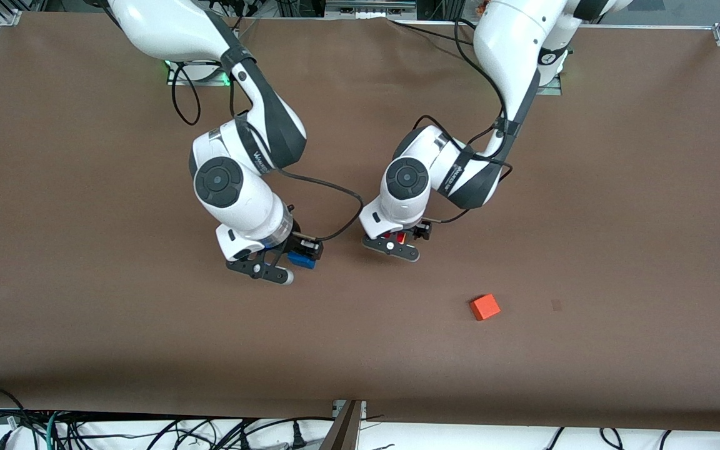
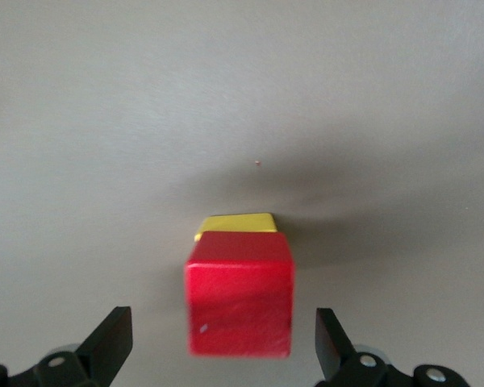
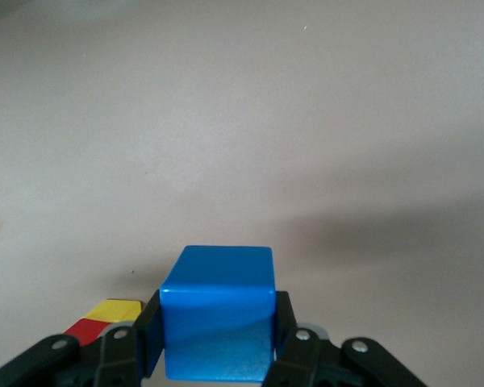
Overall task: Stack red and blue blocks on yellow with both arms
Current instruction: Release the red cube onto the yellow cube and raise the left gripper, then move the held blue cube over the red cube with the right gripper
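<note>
A deep red cube [image 2: 240, 302] rests on the bright yellow cube [image 2: 238, 222], whose edge shows from under it. My left gripper [image 2: 222, 326] is open over this stack, with a gap between each finger and the red cube. In the front view the left gripper [image 1: 396, 242] covers the stack at mid-table; only a bit of the red cube [image 1: 395, 237] shows. My right gripper [image 3: 218, 326] is shut on the bright blue cube [image 3: 218, 318]. It holds the blue cube [image 1: 302, 259] well above the table, beside the stack toward the right arm's end. The right wrist view shows the yellow cube [image 3: 117, 308] and the red cube [image 3: 85, 326] at its edge.
An orange cube [image 1: 485, 307] lies on the brown table [image 1: 616, 250], nearer to the front camera than the stack and toward the left arm's end. Cables hang along the table's front edge.
</note>
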`<state>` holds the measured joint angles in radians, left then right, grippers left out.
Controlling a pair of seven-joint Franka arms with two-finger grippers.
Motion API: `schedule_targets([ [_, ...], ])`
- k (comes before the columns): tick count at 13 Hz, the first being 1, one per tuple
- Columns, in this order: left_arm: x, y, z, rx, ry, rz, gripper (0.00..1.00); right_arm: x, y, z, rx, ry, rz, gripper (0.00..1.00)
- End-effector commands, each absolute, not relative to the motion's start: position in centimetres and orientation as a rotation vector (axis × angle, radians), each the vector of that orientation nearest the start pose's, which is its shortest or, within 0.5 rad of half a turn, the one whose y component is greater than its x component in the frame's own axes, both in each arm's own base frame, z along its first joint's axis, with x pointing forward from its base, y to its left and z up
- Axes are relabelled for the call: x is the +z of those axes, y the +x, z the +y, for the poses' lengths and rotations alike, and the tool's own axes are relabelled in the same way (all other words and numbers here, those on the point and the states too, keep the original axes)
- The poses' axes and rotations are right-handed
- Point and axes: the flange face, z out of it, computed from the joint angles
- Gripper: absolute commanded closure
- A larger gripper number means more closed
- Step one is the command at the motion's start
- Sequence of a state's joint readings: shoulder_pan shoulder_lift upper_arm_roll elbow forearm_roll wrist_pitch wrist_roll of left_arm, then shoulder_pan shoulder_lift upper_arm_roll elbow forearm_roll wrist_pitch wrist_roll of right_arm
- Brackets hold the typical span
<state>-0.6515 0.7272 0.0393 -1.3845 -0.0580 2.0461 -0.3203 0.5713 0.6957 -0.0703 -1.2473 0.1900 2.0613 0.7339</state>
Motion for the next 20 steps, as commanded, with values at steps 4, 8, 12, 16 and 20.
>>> schedule_targets([
  [4,44.5,66.5,-25.3,-0.168,-3.170,0.027,0.00,35.7,63.7,41.7,-0.038,-2.916,0.541,0.55],
  [8,53.1,69.1,-10.5,-0.328,-3.166,-0.292,0.00,33.8,61.3,46.7,-0.087,-2.859,0.694,0.55],
  [12,57.3,66.5,-0.6,-0.217,-3.149,-0.289,0.00,34.9,58.1,53.1,-0.095,-2.776,0.805,0.55],
  [16,55.4,65.8,1.7,-0.046,-3.133,-0.326,0.00,33.7,54.3,57.6,-0.152,-2.814,0.793,0.55],
  [20,56.0,65.2,6.0,-0.032,-3.137,-0.426,0.00,33.0,54.7,58.5,-0.202,-2.825,0.734,0.55],
])
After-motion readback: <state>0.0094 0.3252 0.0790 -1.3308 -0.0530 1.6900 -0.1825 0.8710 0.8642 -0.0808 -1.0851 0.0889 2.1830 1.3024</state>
